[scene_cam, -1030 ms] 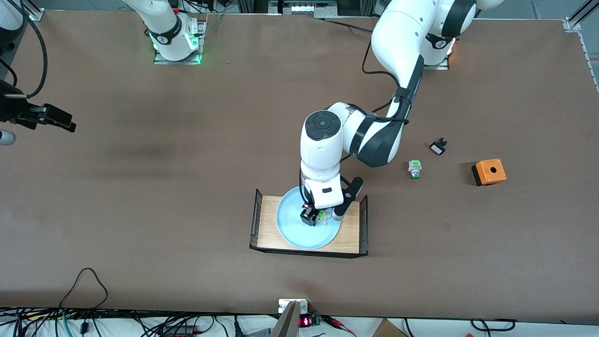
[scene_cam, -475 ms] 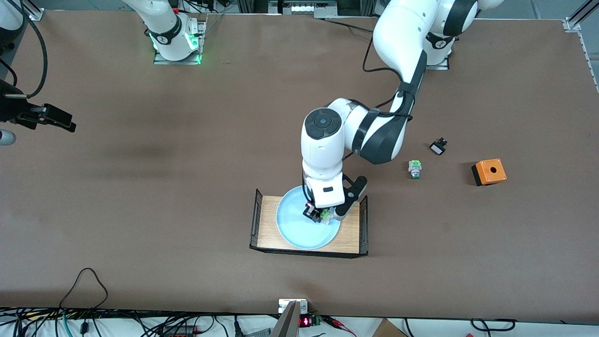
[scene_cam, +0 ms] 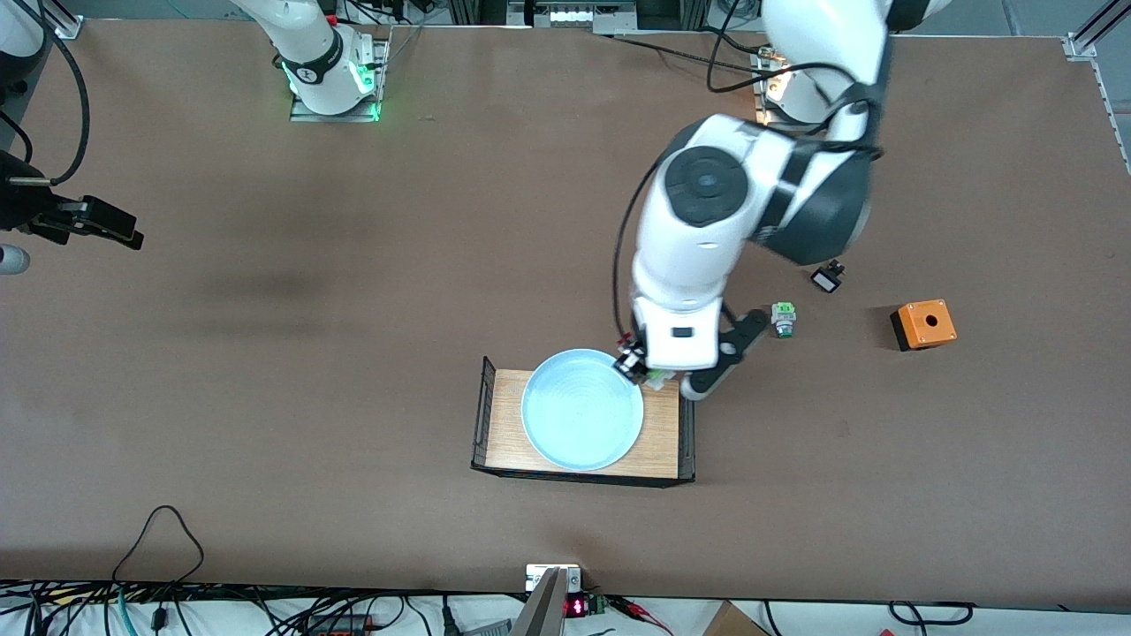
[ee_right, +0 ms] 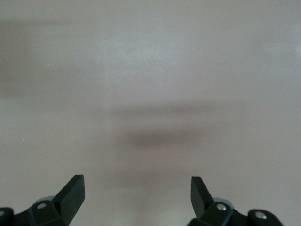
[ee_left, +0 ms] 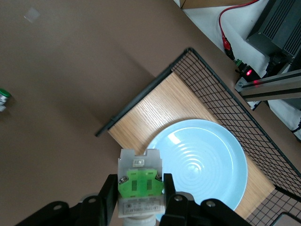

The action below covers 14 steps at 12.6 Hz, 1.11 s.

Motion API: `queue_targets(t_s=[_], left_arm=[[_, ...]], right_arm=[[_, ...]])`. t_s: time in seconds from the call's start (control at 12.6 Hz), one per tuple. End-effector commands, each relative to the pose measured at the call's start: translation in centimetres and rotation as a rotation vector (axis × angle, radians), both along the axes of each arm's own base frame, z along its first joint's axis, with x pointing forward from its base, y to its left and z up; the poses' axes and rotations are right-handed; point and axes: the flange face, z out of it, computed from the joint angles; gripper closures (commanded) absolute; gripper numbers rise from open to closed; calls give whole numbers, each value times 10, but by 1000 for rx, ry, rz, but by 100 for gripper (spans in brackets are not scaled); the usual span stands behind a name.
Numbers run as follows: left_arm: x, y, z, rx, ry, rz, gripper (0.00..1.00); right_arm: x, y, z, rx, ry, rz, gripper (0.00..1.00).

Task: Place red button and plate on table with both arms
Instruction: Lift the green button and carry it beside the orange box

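- The desk (scene_cam: 265,397) is showing one broad, matte brown surface.
- One round, pale blue plate (scene_cam: 582,420), smooth with faint concentric rings and a shallow raised rim, is lying in one small wooden tray (scene_cam: 504,424) with black wire-mesh ends.
- One red button (ee_left: 139,188), a whitish blocky body with a bright green block, is sitting clamped between the fingers (ee_left: 108,200) of the left gripper (scene_cam: 643,369); its red cap is not showing.
- The left arm is bending down from its base, with the wrist pointing downward, and is holding the gripper in the air over the tray's edge beside the plate's rim.
- Three more small parts are lying toward the left arm's end: one green-and-white piece (scene_cam: 783,318), one black-and-white piece (scene_cam: 827,278), one orange box (scene_cam: 923,323) with a round hole.
- The right gripper (ee_right: 136,193) is waiting over bare desk, its fingers spread wide.
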Motion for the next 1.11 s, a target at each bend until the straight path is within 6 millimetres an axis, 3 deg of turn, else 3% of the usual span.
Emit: queue_targets(t_s=[0.0, 0.16, 0.32, 0.55, 0.87, 1.03], left_arm=[[3, 60, 26, -34, 81, -125, 100], [6, 108, 27, -28, 140, -230, 100], [5, 150, 20, -32, 176, -315, 100], [1, 231, 13, -57, 209, -395, 100], [2, 319, -16, -79, 186, -550, 100], [-7, 353, -49, -80, 148, -601, 100]], right_arm=[[0, 0, 7, -4, -25, 3, 0], [1, 7, 8, -8, -28, 13, 0], [8, 9, -6, -5, -6, 12, 0], [11, 10, -1, -11, -14, 30, 0], [9, 28, -1, 15, -5, 18, 0], [8, 53, -2, 43, 8, -90, 0]])
